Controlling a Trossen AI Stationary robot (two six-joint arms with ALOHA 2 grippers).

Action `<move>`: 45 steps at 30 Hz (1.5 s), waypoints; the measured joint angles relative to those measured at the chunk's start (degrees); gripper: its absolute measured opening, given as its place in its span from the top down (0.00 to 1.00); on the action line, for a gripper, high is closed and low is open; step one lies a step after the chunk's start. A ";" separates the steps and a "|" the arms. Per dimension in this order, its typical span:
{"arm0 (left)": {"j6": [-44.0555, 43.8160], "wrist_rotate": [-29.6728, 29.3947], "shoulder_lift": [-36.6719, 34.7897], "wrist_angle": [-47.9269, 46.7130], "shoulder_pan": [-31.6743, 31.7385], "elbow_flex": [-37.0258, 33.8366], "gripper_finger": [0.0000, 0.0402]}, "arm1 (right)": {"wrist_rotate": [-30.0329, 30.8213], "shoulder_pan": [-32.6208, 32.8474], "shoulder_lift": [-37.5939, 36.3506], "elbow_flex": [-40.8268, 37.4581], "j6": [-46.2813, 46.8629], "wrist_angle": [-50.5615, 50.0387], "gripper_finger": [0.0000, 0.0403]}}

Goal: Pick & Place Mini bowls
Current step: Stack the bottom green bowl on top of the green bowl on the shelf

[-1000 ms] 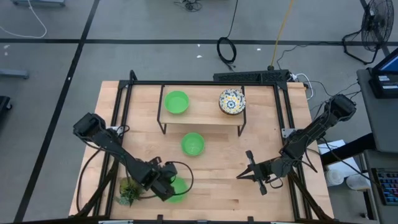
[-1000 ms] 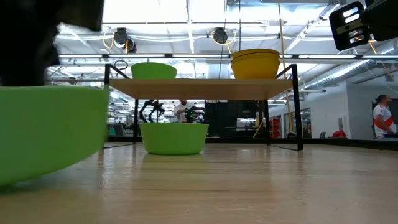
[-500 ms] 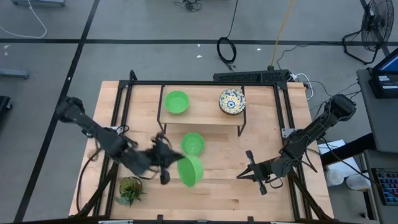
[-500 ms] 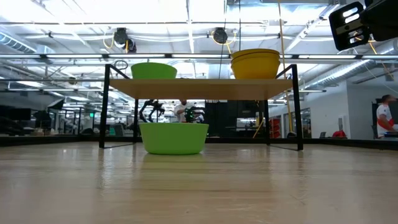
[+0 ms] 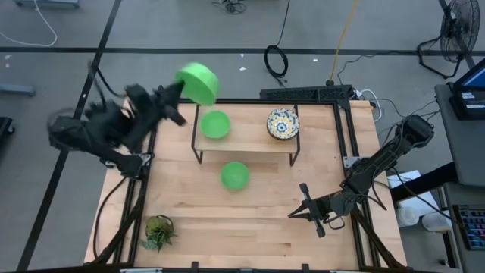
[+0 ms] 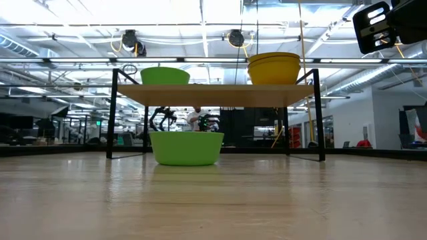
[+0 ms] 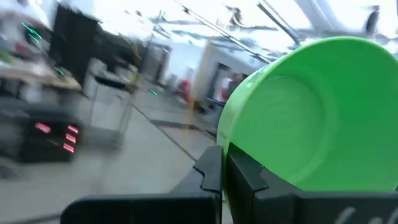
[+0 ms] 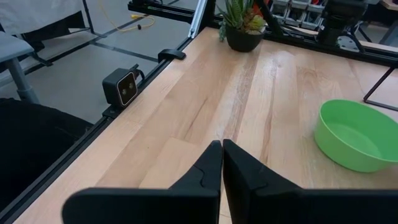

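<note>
My left gripper (image 5: 173, 97) is raised high over the far left corner of the shelf and is shut on a plain green mini bowl (image 5: 198, 83) (image 7: 311, 118). A second green bowl (image 5: 215, 124) (image 6: 165, 75) and a floral bowl with a yellow outside (image 5: 283, 123) (image 6: 273, 68) stand on the shelf top. A third green bowl (image 5: 235, 175) (image 6: 186, 147) (image 8: 351, 134) sits on the table just in front of the shelf's near edge. My right gripper (image 5: 303, 209) (image 8: 221, 152) is shut and touches nothing; it waits low at the near right of the table. My left gripper pinches the green bowl's rim (image 7: 225, 144) between its two fingers; one finger (image 7: 208, 174) lies outside the wall, the other against the inner side. The bowl is lifted clear of the table and tipped on its side, sticking out beyond the fingers.
A small spiky potted plant (image 5: 158, 230) (image 8: 242, 25) stands at the near left corner. The black-framed wooden shelf (image 5: 246, 140) (image 6: 217, 93) spans the far middle. A black frame rail (image 5: 345, 136) runs round the table. Bare wood lies across the near middle.
My left gripper has swung the green bowl from the table beside the plant up and toward the far edge, past the bowl on the table, and now holds it high over the shelf's far left corner. The bowl has tipped onto its side. The right arm has kept still.
</note>
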 joint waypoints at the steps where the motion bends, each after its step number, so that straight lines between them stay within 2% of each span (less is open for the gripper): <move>1: -5.53 3.26 -0.29 -6.23 1.81 2.51 0.99 | -0.02 0.00 0.00 0.00 -0.10 0.00 1.00; 3: -16.49 10.49 0.64 -18.42 5.69 8.47 0.99 | 0.00 0.00 0.00 0.00 -0.15 0.02 1.00; 5: -23.93 15.86 3.51 -29.65 8.87 15.27 0.99 | -0.03 -0.26 0.00 0.00 -0.70 0.02 1.00; 9: -32.95 24.80 11.70 -50.50 13.55 28.73 0.99 | -0.02 -1.19 0.00 0.00 -1.08 0.11 1.00; 13: -41.71 29.82 19.96 -72.83 18.27 39.51 0.99 | -0.08 -1.85 0.00 0.00 1.07 0.02 1.00; 17: -48.01 32.27 25.52 -88.76 23.73 43.12 0.99 | -0.20 -1.86 0.00 0.00 2.99 -0.05 1.00; 21: -49.02 34.92 29.09 -94.80 28.63 42.59 0.99 | -0.21 -1.86 0.00 0.00 3.70 -0.42 1.00; 29: -46.81 43.10 36.03 -97.81 35.21 42.34 0.99 | -0.24 -1.84 0.00 0.00 3.70 -0.50 1.00; 36: -45.03 43.46 39.81 -99.14 36.39 42.34 0.99 | -0.24 -1.84 0.00 0.00 4.44 -1.75 1.00; 45: -44.83 48.54 40.18 -100.23 36.06 42.34 0.99 | -0.26 -1.84 0.00 0.00 4.77 -2.45 1.00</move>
